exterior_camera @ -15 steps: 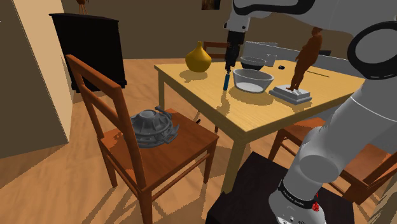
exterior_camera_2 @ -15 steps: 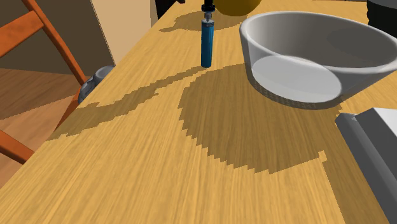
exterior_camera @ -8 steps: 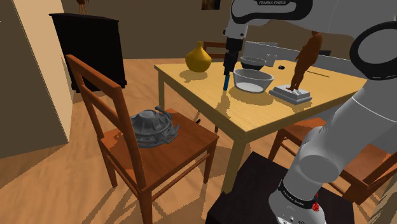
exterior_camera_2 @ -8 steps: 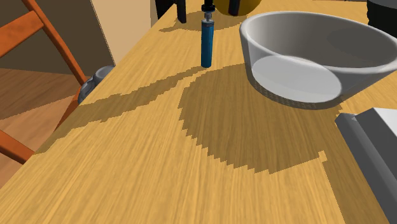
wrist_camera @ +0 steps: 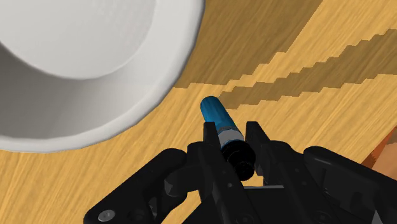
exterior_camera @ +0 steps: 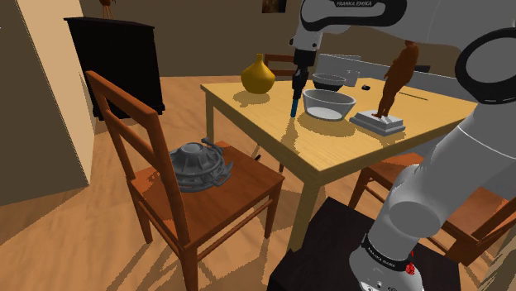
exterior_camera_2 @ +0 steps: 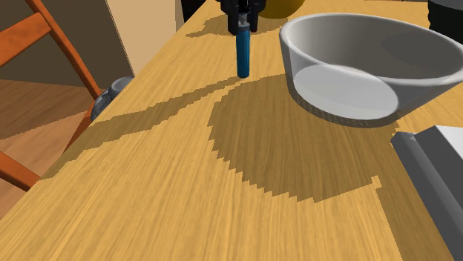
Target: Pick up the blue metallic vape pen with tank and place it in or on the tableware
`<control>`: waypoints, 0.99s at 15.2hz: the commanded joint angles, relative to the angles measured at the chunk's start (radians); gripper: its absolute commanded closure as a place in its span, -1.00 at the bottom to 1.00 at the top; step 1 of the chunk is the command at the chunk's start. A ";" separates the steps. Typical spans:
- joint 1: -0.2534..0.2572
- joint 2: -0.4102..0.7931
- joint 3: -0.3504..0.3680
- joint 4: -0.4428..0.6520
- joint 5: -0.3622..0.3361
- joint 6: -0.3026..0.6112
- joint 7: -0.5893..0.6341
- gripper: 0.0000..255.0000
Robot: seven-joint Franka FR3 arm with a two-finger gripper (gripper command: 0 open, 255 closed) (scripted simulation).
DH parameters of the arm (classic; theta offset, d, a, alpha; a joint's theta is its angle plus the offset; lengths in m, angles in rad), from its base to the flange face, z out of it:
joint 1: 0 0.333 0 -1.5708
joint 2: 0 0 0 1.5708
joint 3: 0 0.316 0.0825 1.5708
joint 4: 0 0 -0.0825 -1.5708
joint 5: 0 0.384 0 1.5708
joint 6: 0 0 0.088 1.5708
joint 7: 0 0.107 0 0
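- Vape pen point(exterior_camera_2: 243, 53): a slim cylinder with a glossy blue, metallic-looking body, a pale collar and a dark tank at the upper end. It stands upright on the table point(exterior_camera: 347, 145), and its lower end meets the surface in the second exterior view.
- Table: light wood with a visible grain running lengthwise, a flat top and square legs. Broad jagged-edged shadows lie across it.
- Bowl point(wrist_camera: 83, 63): plain white, round and deep, with a thick rolled rim and a smooth matt wall. It sits just beside the pen without touching it.
- Gripper point(wrist_camera: 231, 130): all black with a hard matt finish. It comes down from directly above the pen, in line with its length.
- Fingers point(wrist_camera: 211, 143): 2 narrow black pads drawn in close, 1 on each side of the dark tank end, clasping it. The blue body projects beyond the fingertips toward the table.
- Second bowl point(exterior_camera: 328, 81): darker grey and shallower, behind the white one.
- Vase point(exterior_camera: 258, 76): mustard yellow with a bulbous body and narrow neck, near the table's far corner.
- Figurine point(exterior_camera: 397, 76): a brown standing figure on a grey rectangular base, well apart from the pen.
- Chair point(exterior_camera: 207, 198): reddish-brown wood with a slatted back. A grey ridged, domed object rests on its seat.
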 commanded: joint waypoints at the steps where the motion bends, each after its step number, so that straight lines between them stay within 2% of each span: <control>1: 0.000 0.001 0.000 -0.001 -0.001 0.000 0.000 1.00; 7: 0.000 0.001 -0.001 -0.001 -0.001 0.000 0.000 1.00; 15: 0.001 0.035 -0.002 0.144 0.006 -0.111 -0.006 1.00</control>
